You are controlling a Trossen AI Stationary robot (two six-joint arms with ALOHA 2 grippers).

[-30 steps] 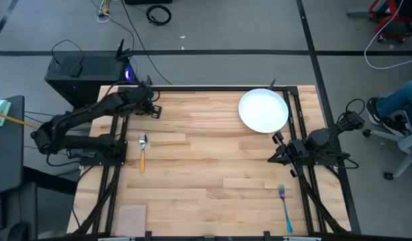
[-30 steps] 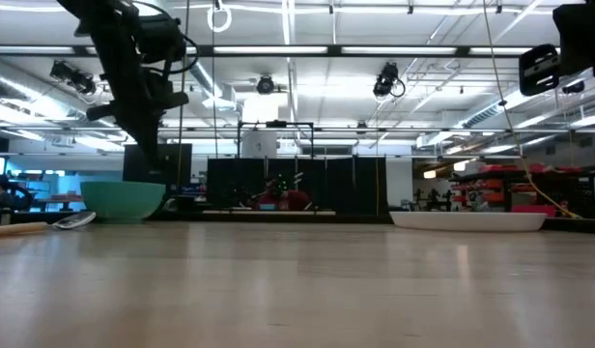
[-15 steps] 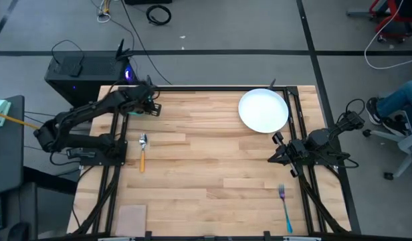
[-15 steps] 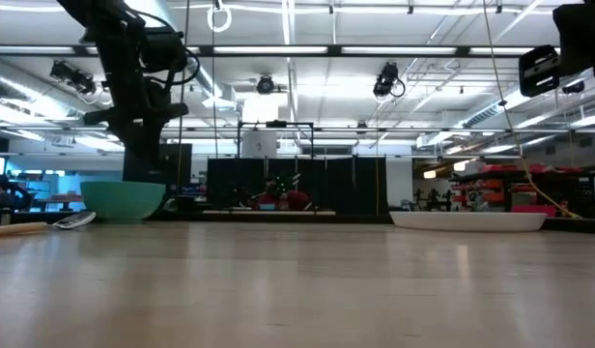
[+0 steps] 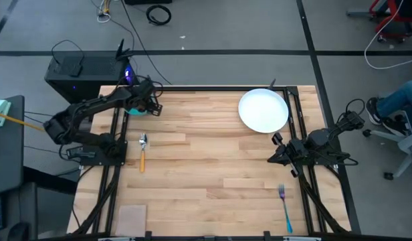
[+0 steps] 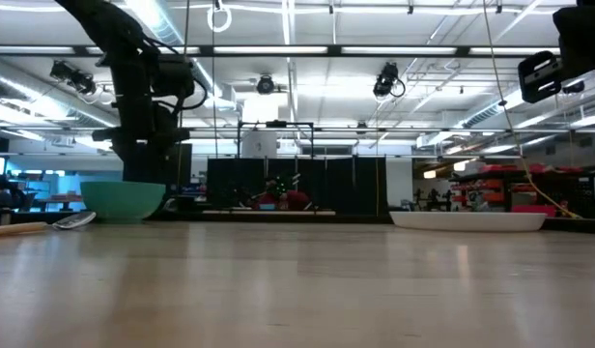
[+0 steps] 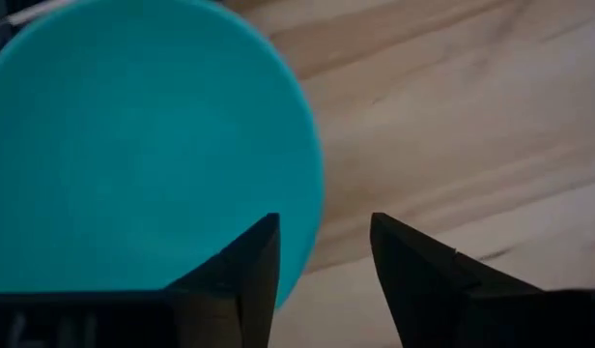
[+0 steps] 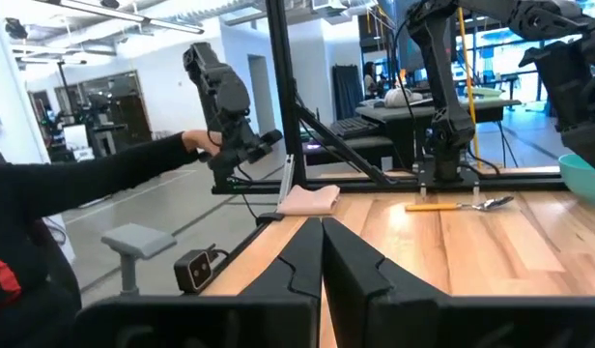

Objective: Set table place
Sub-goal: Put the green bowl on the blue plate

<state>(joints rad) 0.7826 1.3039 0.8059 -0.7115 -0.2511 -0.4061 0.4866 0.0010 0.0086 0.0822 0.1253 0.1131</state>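
Observation:
The teal bowl (image 5: pixel 135 108) rests on its base at the table's (image 5: pixel 213 167) far left corner. My left gripper (image 7: pixel 323 259) hangs open over the bowl's right rim (image 7: pixel 315 208), one finger above the bowl's inside and one outside it; no touch shows. The white plate (image 5: pixel 263 110) lies at the far right. The orange-handled spoon (image 5: pixel 142 152) lies on the left, and the blue-handled fork (image 5: pixel 285 206) near the front right. My right gripper (image 8: pixel 322 253) is shut, raised at the right edge between plate and fork.
A tan pad (image 5: pixel 132 217) lies at the near left corner. Black rails run along both table sides. A person's sleeve (image 8: pixel 95 174) shows beyond the table's near side, and a seated person's leg (image 5: pixel 400 100) to the right. Bare wood fills the table's middle.
My left gripper has come down closer to the teal bowl and shifted slightly toward the table's far left corner. The bowl has stayed where it was.

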